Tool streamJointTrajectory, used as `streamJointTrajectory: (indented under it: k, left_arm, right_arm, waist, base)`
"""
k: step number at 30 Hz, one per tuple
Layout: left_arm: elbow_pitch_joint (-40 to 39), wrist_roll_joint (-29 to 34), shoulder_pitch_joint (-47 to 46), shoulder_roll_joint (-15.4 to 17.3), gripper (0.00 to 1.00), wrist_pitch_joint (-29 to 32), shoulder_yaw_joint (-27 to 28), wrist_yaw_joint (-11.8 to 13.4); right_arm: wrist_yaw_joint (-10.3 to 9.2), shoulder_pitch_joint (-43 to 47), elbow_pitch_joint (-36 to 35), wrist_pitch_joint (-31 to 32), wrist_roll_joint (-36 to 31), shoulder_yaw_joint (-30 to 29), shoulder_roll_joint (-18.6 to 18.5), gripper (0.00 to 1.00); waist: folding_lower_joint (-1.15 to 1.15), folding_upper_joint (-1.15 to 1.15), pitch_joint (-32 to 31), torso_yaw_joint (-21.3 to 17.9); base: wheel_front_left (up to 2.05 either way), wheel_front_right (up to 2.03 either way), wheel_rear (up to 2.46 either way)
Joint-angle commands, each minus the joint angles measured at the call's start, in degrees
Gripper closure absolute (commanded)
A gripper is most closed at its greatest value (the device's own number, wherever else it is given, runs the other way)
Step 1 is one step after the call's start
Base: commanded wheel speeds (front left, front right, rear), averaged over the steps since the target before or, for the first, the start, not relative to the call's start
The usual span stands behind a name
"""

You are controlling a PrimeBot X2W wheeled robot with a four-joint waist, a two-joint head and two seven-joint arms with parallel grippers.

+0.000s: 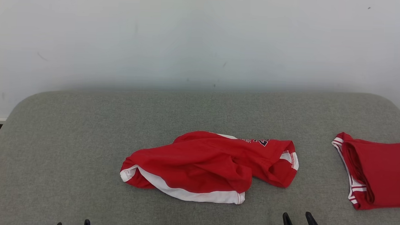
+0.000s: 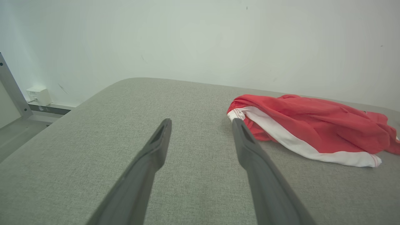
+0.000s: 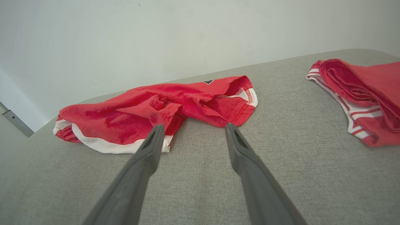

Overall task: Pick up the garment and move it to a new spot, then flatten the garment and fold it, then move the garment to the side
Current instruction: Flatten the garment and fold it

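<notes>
Though crumpled, garment [image 1: 208,166] mid cushion [image 1: 86,138]; room L & front.

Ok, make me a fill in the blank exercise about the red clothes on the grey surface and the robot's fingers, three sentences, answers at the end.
1. The crumpled garment in the middle of the grey surface is red with ____ trim.
2. The second red garment lies toward the robot's ____ side.
3. The fingers of the left gripper and right gripper are ____, holding nothing.
Missing words: white; right; open.
</notes>
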Motion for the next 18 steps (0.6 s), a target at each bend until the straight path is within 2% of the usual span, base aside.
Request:
streamJointTrajectory:
  k: [1,18]
  left_arm:
    - [0.28,0.67,0.59,-0.33,0.0,-0.13,0.51,-0.39]
    - [1.46,1.68,-1.1,-1.72,0.0,-0.13,1.38,-2.15]
  right_arm:
    - [-0.15,0.42,0.03,-0.19,0.04,-0.14,0.18,0.0]
    - [-0.15,-1.18,0.3,-0.49,0.11,0.65,0.57,0.0]
  waist:
    - [0.0,0.0,0.0,0.01]
    - [0.0,0.0,0.52,0.32]
  base:
    - [0.0,0.0,0.0]
    - [0.0,0.0,0.0]
